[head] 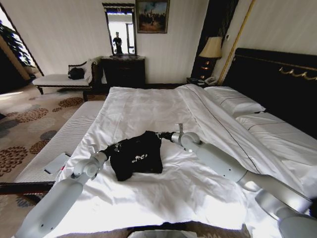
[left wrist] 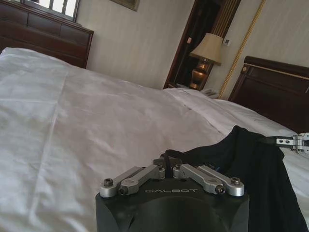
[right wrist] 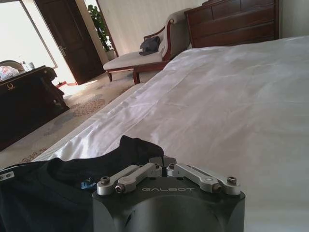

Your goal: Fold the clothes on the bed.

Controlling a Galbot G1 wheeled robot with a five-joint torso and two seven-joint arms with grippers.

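Note:
The clothes [head: 136, 156] are one black T-shirt with white lettering, held up by both grippers over the near middle of the bed [head: 148, 106], above its white duvet. My left gripper [head: 115, 148] is shut on the shirt's left edge. In the left wrist view its fingertips [left wrist: 166, 169] meet on black fabric [left wrist: 251, 164]. My right gripper [head: 161, 135] is shut on the shirt's far right corner. In the right wrist view the gripper [right wrist: 162, 164] pinches the dark cloth [right wrist: 58, 193]. The shirt hangs from the two grippers, its upper edge stretched between them.
White pillows [head: 237, 101] and a dark headboard [head: 277, 79] lie to the right. A lamp [head: 212, 48], a dark dresser [head: 124, 69] and a pale bench [head: 59, 79] stand beyond the bed. A flat grey object [head: 55, 162] rests on the left mattress edge.

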